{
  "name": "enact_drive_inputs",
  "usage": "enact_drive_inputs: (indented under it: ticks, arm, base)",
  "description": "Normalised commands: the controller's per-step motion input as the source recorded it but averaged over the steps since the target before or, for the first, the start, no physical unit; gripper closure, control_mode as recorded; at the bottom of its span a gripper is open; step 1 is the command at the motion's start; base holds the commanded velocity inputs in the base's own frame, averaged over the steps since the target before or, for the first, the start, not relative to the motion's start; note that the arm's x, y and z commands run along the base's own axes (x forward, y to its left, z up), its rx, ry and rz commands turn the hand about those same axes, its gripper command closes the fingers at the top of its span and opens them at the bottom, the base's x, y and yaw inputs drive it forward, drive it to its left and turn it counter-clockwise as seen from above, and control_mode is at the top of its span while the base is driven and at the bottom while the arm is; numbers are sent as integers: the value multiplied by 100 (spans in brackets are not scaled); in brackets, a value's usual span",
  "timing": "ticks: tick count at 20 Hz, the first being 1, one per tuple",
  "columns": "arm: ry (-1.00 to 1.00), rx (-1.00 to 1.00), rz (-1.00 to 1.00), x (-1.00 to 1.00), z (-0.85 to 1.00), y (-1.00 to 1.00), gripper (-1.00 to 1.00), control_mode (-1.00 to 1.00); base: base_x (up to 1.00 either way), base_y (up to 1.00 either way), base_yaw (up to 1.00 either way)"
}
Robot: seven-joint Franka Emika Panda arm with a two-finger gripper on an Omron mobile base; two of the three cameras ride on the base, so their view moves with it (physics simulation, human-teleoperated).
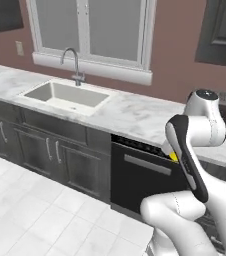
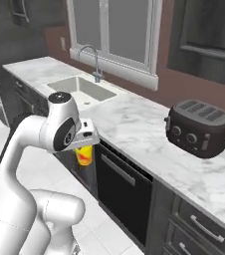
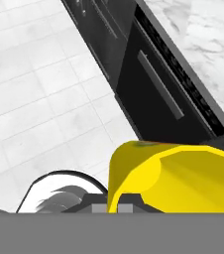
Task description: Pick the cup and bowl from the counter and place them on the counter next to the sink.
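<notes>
Yellow cup (image 3: 173, 178) is seen closest to the hand camera, clamped in the claw (image 2: 84, 147) and carried off the bench (image 2: 134, 124), out over the floor before the dishwasher (image 2: 122, 187). Its long axis hangs roughly upright below the hand. The sink (image 1: 67, 96) lies well to the left along the bench; bare marble just beside its near edge is judged the target.

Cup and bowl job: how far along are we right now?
Nothing is set down yet: the counter beside the sink holds neither piece. In hand: the tool is shut on the yellow cup, hanging in front of the dishwasher. Left: place the cup by the sink, then fetch the bowl.
</notes>
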Motion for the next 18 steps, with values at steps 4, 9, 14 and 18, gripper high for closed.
enact_drive_inputs:
  ticks: [4,9,14,18]
  arm:
    - [0,0,0,0,0,0,100,100]
    - [0,0,0,0,0,0,100,100]
    - [0,0,0,0,0,0,100,100]
    - [0,0,0,0,0,0,100,100]
  base:
    - [67,100,-41]
    - [48,100,-54]
    - [44,92,-65]
    - [53,75,-71]
